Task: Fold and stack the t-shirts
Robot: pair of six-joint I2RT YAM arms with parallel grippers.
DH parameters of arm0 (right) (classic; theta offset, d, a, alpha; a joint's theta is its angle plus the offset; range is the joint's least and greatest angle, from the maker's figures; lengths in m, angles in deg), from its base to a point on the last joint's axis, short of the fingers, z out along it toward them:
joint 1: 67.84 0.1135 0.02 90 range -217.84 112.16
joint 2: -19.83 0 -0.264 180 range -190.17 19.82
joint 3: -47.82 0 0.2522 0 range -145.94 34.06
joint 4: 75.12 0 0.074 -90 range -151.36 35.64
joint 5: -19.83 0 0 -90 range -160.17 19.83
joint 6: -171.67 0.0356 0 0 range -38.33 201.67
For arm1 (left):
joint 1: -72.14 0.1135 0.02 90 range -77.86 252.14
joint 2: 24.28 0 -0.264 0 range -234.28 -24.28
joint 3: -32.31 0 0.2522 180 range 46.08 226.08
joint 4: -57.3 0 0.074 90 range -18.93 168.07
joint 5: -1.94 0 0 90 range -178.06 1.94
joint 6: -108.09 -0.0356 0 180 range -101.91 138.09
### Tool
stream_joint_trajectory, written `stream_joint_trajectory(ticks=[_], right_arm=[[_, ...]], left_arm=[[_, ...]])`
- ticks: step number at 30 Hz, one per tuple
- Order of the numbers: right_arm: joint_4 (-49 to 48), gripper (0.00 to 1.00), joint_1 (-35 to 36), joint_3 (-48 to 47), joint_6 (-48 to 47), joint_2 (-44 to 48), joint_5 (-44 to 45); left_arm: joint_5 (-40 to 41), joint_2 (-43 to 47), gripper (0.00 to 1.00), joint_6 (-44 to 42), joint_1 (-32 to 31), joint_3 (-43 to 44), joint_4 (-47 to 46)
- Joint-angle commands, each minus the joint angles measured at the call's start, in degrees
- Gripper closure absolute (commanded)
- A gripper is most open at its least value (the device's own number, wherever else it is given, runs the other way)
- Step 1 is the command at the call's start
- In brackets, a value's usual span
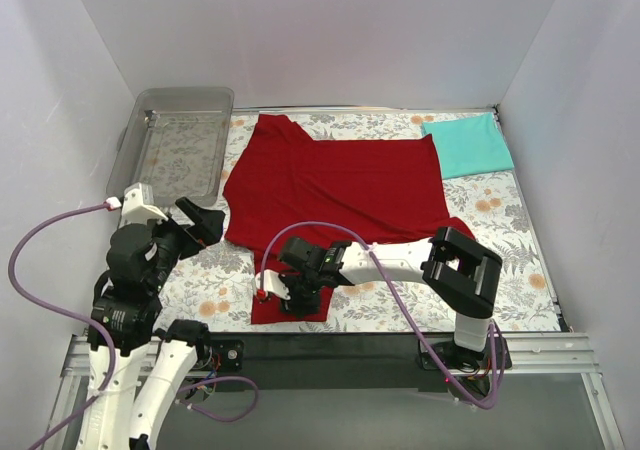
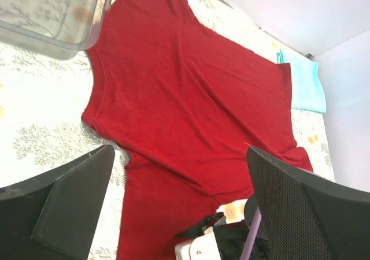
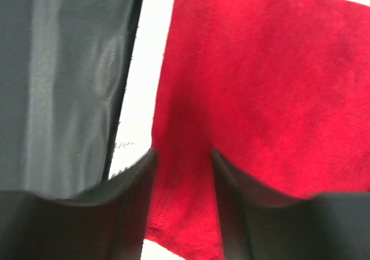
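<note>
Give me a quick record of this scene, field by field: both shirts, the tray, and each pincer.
red shirt: spread flat in the middle, unfolded
teal shirt: folded rectangle, far right corner
tray: clear plastic, far left corner
left pincer: open, raised left of the red shirt, holding nothing
right pincer: open, low, fingers straddling the red shirt's near edge

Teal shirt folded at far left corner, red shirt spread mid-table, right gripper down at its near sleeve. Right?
No. The teal shirt sits folded at the far right corner, as the top view shows. The red shirt is spread mid-table, right gripper down at its near sleeve.
</note>
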Motion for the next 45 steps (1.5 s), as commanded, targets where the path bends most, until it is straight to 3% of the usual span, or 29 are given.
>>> stream_joint_trajectory(ticks=[1,8,11,14,18,21,26,30,38,41,45], right_arm=[[-1.4,0.62,0.8,-1.0,2.2,-1.5,2.5],[-1.0,0.89,-2.0,0.1,1.5,2.7,1.3],[0.8,0.99,-7.3,-0.7,-0.4,5.8,-6.0],[4.1,0.99,-12.8,-1.5,-3.9,7.5,-18.9],[8.7,0.99,-17.5,-2.2,-8.8,7.5,-29.9],[12.4,0.99,-19.7,-4.3,-10.5,6.1,-36.8],[16.5,0.99,-25.4,-10.2,-9.4,1.2,-43.9],[16.0,0.99,-28.4,-15.9,-3.0,-4.3,-47.0],[15.1,0.99,-29.6,-27.8,7.9,-13.5,-48.0],[10.9,0.99,-30.5,-28.8,14.1,-15.1,-48.9],[4.0,0.99,-31.9,-28.3,23.7,-15.7,-50.2]], left_arm=[[1.8,1.8,0.10,-2.7,0.2,1.1,1.0],[-18.0,2.4,0.12,-11.6,0.2,-1.0,-6.1],[-23.9,3.1,0.14,-17.2,0.2,-3.5,-11.7],[-30.5,5.5,0.14,-24.7,0.2,-7.8,-18.3],[-47.7,6.5,0.16,-37.7,0.2,-11.9,-22.9],[-52.8,4.6,0.20,-50.4,0.2,-14.0,-21.3],[-59.8,0.7,0.26,-59.9,-1.3,-17.5,-19.2],[-61.5,0.6,0.33,-62.2,-3.1,-19.7,-18.0],[-58.6,3.6,0.33,-63.7,-6.0,-22.8,-17.4],[-56.1,2.8,0.34,-65.4,-6.9,-24.0,-17.4],[-47.1,2.1,0.34,-68.8,-8.3,-25.1,-18.2]])
